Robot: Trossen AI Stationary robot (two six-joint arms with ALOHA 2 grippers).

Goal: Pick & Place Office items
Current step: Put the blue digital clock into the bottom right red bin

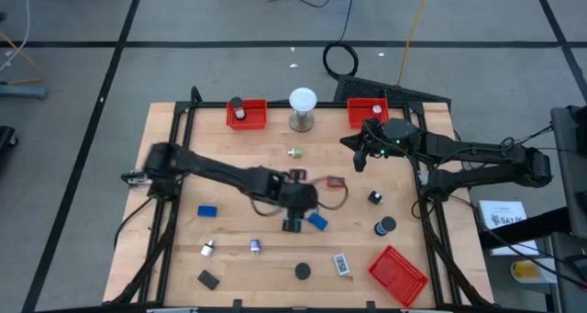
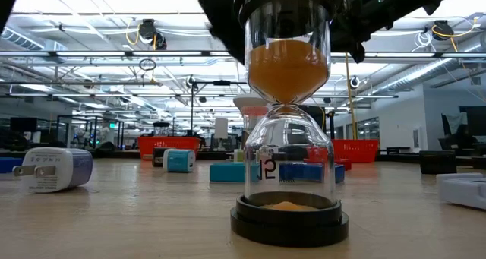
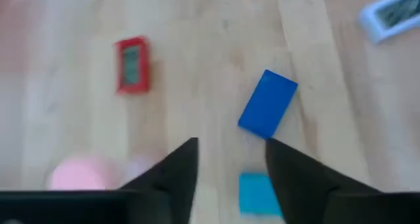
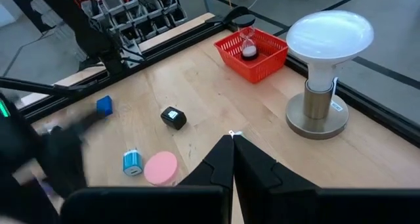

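Wide wooden counter [image 1: 238, 157] fills the middle of the high view, and both dark arms are out over it. The left arm stretches in from the left edge to centre frame, its left claw [image 1: 295, 219] hanging low with the fingers [image 3: 172, 171] parted and nothing between them. From its wrist view a blue block [image 3: 267, 103] lies tilted just beyond the fingertips, a red block [image 3: 132, 65] sits in the upper left, a pink disc [image 3: 77, 174] at lower left, and a small light-blue piece [image 3: 258, 192] lies beside the right-hand finger.

The right arm comes in from the right edge, its right claw [image 1: 369, 146] in the upper right, near a red mesh tray [image 1: 367, 113]; its wrist view shows the two fingers [image 4: 220, 165] pressed together, pinched closed on nothing. Another red tray [image 1: 248, 114] sits at upper centre-left holding a small hourglass [image 4: 249, 46], and a third [image 1: 398, 274] lies tilted at lower right. The white globe lamp [image 1: 303, 108] stands between the two upper trays.

Smaller items are scattered across the lower half: a blue block [image 1: 208, 211] at left, a black block [image 1: 208, 279], a black disc [image 1: 302, 271], a white labelled piece [image 1: 340, 263], writing too small to read. In the low view an orange-sand hourglass [image 2: 288, 130] stands front and centre, a white plug adapter [image 2: 57, 169] at left.
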